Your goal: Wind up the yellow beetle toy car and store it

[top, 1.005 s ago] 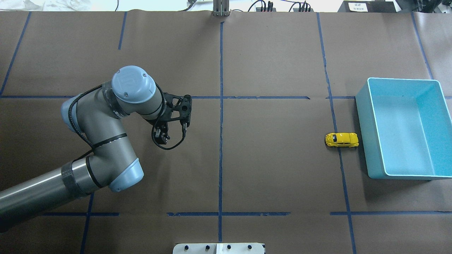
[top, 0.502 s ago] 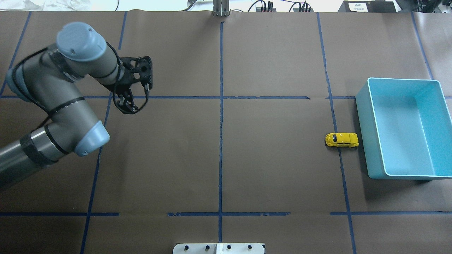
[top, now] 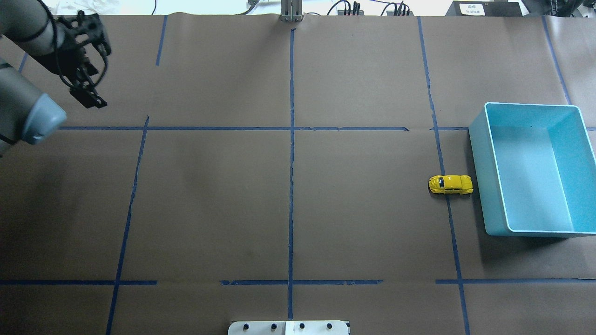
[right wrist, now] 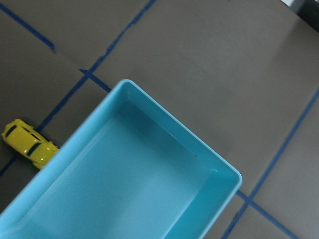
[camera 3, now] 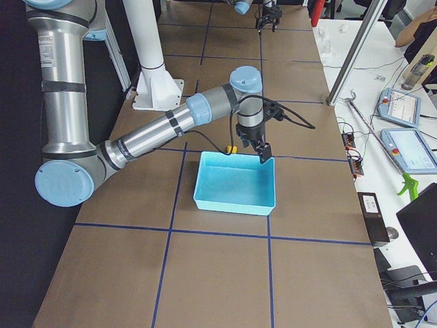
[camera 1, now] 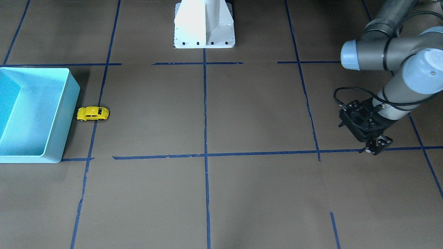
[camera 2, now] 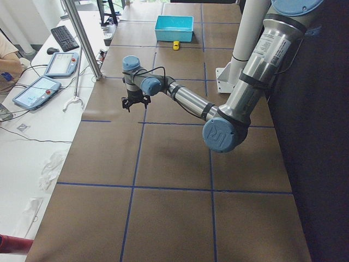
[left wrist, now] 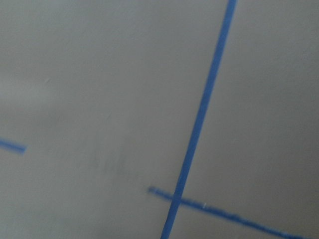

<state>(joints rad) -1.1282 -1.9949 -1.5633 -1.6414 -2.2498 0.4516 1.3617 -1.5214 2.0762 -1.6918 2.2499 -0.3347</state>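
The yellow beetle toy car (top: pixel 450 184) sits on its wheels on the brown table (top: pixel 363 223), over on the robot's right side and straddling a blue tape line (top: pixel 435 135). One end is right up against the outer wall of the light blue bin (top: pixel 482 195); whether it touches or sits a hair off, I can't tell. The car is not in the bin yet.

Key relation: the right arm is the near one. In the right-side view the right gripper (camera 3: pixel 264 152) hangs above the bin's far rim. Its wrist camera looks down into the bin, with the car at the lower-left edge of that view. From that gripper the car lies just past the bin wall, toward the table's middle. The right gripper's fingers are wide open.

The left gripper (top: pixel 88 98) is well apart, at the other end of the table on the operators' side. Its fingers are wide open with nothing between them.

The car's long axis runs along the table's length, square to the bin wall it meets. A dark window sits nearer the end away from the bin, but nose versus tail is too small to call.

My read: winding is not started. A right-gripper pinch across the car's narrow width looks like the move, and the bin wall crowds one end.
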